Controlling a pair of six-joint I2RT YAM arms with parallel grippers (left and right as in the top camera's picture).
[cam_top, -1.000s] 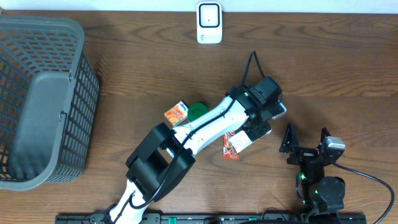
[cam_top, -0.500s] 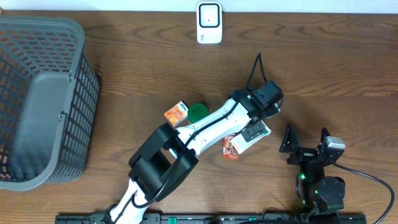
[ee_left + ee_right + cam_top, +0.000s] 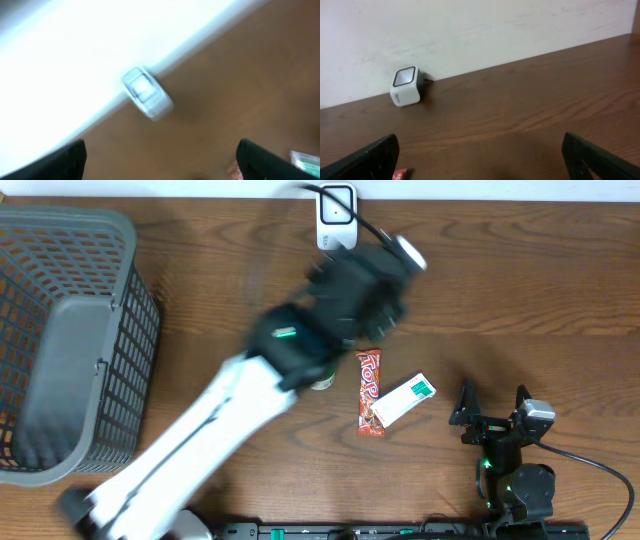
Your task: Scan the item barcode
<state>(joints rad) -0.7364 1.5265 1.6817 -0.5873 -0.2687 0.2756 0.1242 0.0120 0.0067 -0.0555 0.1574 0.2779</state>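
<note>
The white scanner (image 3: 336, 215) stands at the table's far edge, blurred in the left wrist view (image 3: 146, 93) and sharp in the right wrist view (image 3: 406, 85). A white and green box (image 3: 403, 400) lies flat on the table, leaning against a red snack bar (image 3: 368, 392). My left gripper (image 3: 355, 280) is raised and blurred just in front of the scanner, open and empty (image 3: 160, 170). My right gripper (image 3: 492, 405) rests open near the front right, its jaws wide apart (image 3: 485, 165) with nothing between them.
A dark mesh basket (image 3: 60, 340) fills the left side. A green round item (image 3: 322, 382) peeks out from under the left arm. The left arm's own cable runs across its top. The red bar's corner (image 3: 400, 175) shows by my right gripper's left finger.
My left gripper opened and let go of the white and green box, which now lies by the red bar. The left arm rose and swung back toward the scanner. The right arm stayed still.
</note>
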